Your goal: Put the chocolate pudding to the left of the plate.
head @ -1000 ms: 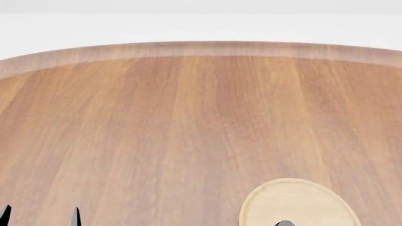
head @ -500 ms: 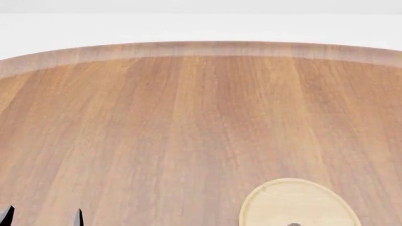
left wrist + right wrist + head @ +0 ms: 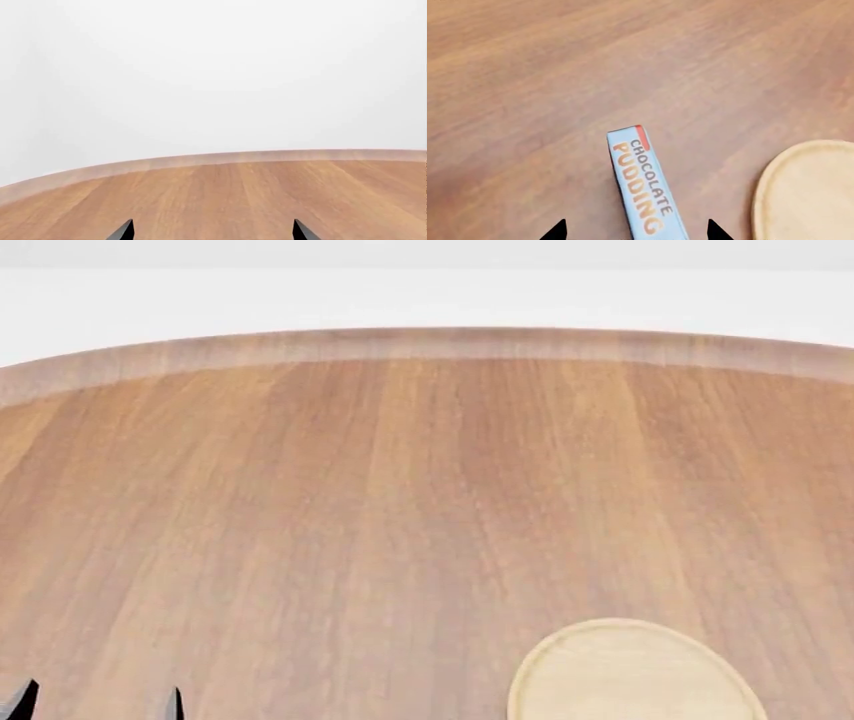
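The chocolate pudding [image 3: 644,185] is a narrow box with a light blue top, a red edge and orange lettering. It stands on the wooden table beside the plate [image 3: 807,192], with a strip of bare wood between them. My right gripper [image 3: 635,232] is open; its two dark fingertips [image 3: 557,231] straddle the box with a gap on each side. In the head view the pale plate [image 3: 627,675] lies at the bottom right, and neither the pudding nor the right gripper shows there. My left gripper [image 3: 212,232] is open over bare wood, its tips at the bottom left [image 3: 100,705].
The round wooden table [image 3: 400,490] stretches far ahead, its far rim [image 3: 427,340] curving against a white background. The left wrist view shows the same rim [image 3: 200,161] and nothing else on the wood.
A dark part of the right gripper at the plate's near edge has slipped out of the head view's bottom. The left fingertips have shifted slightly right and lower.
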You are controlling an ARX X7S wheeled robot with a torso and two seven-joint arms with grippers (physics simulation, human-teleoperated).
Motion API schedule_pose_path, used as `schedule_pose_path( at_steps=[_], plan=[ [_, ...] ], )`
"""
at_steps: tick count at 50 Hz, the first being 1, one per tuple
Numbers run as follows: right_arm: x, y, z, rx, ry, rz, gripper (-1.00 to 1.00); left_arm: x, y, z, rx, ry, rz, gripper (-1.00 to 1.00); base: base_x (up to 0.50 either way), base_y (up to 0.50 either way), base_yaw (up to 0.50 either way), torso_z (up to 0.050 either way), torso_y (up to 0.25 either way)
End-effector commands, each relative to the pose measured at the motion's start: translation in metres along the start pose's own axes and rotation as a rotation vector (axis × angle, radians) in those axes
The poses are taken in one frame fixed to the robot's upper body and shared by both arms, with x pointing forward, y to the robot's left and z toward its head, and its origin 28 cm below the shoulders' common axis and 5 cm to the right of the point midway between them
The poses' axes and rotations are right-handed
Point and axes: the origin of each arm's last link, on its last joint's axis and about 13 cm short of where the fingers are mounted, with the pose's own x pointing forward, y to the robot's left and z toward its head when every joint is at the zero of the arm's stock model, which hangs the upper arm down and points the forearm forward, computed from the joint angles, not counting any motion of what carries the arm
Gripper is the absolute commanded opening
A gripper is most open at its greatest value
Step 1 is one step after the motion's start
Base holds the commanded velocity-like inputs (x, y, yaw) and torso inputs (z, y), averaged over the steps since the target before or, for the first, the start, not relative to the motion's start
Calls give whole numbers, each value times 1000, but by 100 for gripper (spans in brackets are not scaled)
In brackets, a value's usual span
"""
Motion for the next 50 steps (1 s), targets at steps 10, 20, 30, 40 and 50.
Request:
schedule_pose_path(
  at_steps=[10, 20, 30, 40, 50],
  plan=[
    [6, -4, -16, 33, -8, -5, 100, 0, -1, -1, 3, 2, -4, 100, 0, 0, 0, 0, 0],
    [4, -5, -21, 50, -30, -16, 100, 0, -2, -1, 2, 3, -8, 100, 0, 0, 0, 0, 0],
    [9, -4, -28, 59, -29, -5, 100, -1, -2, -2, 3, 5, -10, 100, 0, 0, 0, 0, 0],
    [20, -5, -33, 64, -43, 4, 100, -1, -2, -1, 4, 5, -10, 100, 0, 0, 0, 0, 0],
    [20, -11, -36, 79, -39, -11, 100, 0, -2, -3, 4, 7, -12, 100, 0, 0, 0, 0, 0]
  ],
)
